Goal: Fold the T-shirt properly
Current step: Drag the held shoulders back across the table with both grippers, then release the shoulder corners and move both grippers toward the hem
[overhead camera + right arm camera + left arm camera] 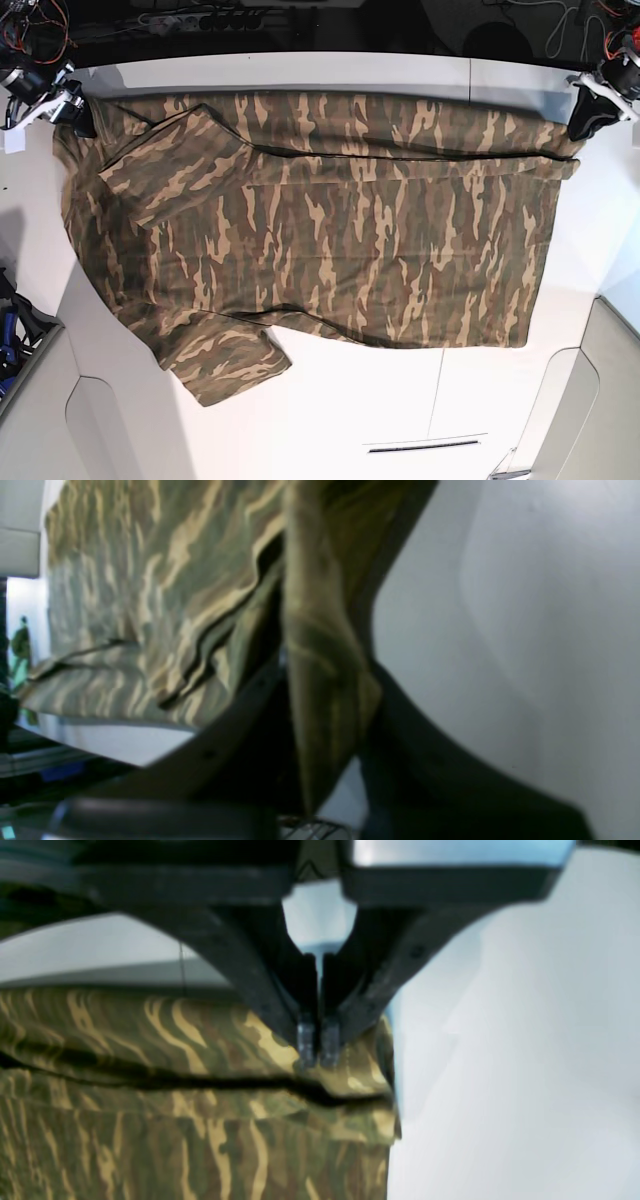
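The camouflage T-shirt (330,230) lies spread across the white table (350,420), collar end to the left and hem to the right. Its far long edge is folded over toward the middle. One sleeve (225,360) sticks out at the front left. My left gripper (583,125) is at the far right corner, and in the left wrist view it (317,1050) is shut on the shirt's edge (150,1120). My right gripper (80,118) is at the far left corner, and in the right wrist view it (325,705) is shut on a bunch of cloth (150,580).
Cables and a power strip (190,18) run along the dark strip behind the table. Blue and black gear (12,330) stands off the left edge. A narrow slot (425,445) marks the table's front panel.
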`<state>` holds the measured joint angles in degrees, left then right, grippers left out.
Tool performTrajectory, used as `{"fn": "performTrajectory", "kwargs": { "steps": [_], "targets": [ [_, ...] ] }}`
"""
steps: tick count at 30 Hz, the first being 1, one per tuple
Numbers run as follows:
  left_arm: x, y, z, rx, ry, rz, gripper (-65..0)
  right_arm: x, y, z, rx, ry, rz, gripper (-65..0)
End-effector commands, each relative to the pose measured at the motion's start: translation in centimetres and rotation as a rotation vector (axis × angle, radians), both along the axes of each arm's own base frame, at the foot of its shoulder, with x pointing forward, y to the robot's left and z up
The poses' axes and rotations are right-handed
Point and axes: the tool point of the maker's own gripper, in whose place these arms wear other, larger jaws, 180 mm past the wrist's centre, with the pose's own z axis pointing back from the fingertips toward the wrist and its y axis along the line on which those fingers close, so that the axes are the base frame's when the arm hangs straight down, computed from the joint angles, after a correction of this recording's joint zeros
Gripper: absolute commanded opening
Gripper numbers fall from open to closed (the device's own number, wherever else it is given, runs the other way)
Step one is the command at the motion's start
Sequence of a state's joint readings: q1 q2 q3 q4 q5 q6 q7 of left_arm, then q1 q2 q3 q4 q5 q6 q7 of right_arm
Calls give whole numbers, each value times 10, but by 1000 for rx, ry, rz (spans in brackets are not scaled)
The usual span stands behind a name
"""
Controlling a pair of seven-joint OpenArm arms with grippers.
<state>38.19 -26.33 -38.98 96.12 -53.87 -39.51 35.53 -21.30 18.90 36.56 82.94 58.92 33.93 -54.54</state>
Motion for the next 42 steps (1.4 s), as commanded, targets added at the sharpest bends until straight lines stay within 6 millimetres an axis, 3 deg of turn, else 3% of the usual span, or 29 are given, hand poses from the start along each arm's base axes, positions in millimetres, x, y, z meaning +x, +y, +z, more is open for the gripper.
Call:
{"fn": "performTrajectory", "kwargs": {
  "steps": [1, 12, 26, 28, 31, 33, 37, 42],
  "targets": [
    [3, 1, 11, 14, -31, -17, -650, 4, -10, 12, -22, -41, -4, -650],
    [-16, -15, 6, -10, -3, -17, -650, -19, -20, 11, -17, -7, -36, -650],
    [-25, -17, 0, -14, 24, -11, -648, -21, -24, 12, -25, -5, -46, -650],
    [-25, -17, 0, -14, 28, -12, -567, -19, -26, 13, -28, -12, -52, -650],
    [-28, -17, -2, -13, 45, -15, -445, -17, -31, 13, -56, -26, -67, -428],
    [-28, -17, -3, -12, 51, -15, -404, -16, -35, 13, -76, -33, -75, -323],
    [-27, -6, 5, 0, 29, 12, -401, -12, -51, 22, -99, -68, -123, -299],
    [-16, 18, 32, 7, -72, 86, -401, 8, -90, 53, -152, -183, -233, -299]
  ]
}}
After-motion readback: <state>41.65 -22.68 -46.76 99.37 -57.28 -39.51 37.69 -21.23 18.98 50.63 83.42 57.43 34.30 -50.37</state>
